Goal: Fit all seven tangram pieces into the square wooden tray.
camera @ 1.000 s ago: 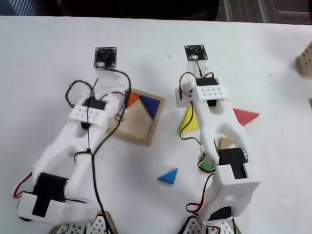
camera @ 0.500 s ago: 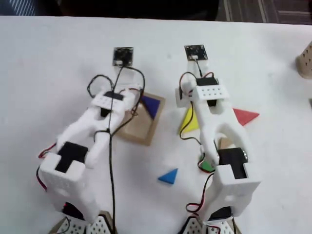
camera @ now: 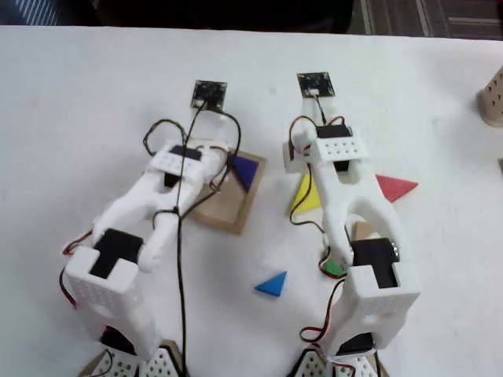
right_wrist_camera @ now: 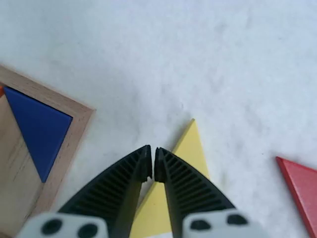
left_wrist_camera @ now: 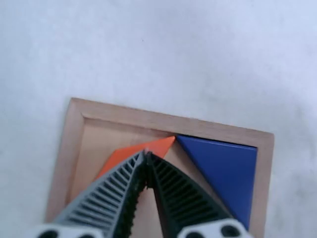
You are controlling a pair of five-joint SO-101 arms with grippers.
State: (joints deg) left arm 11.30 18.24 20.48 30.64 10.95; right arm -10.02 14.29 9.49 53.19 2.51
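Observation:
The square wooden tray [camera: 240,216] lies under my left arm [camera: 169,184]. Inside it are a large blue triangle [left_wrist_camera: 218,166] and an orange parallelogram [left_wrist_camera: 153,147] whose points meet near the tray's far wall. My left gripper [left_wrist_camera: 146,159] is shut, its tips just over the orange parallelogram; I cannot tell if they touch it. My right gripper [right_wrist_camera: 152,163] is shut too, with nothing in it, above the edge of the yellow triangle [right_wrist_camera: 190,148] beside the tray. A red triangle [camera: 395,187], a small blue triangle [camera: 272,284] and a green piece [camera: 335,268] lie loose on the table.
A tan piece [camera: 363,230] shows beside the right arm [camera: 346,196], which partly covers the green piece. A pale pegged object [camera: 492,98] stands at the right edge. Open white table stretches to the far side and the left.
My left arm has swung to the right and forward over the tray, and it now covers the orange parallelogram in the high view. The right arm has kept still.

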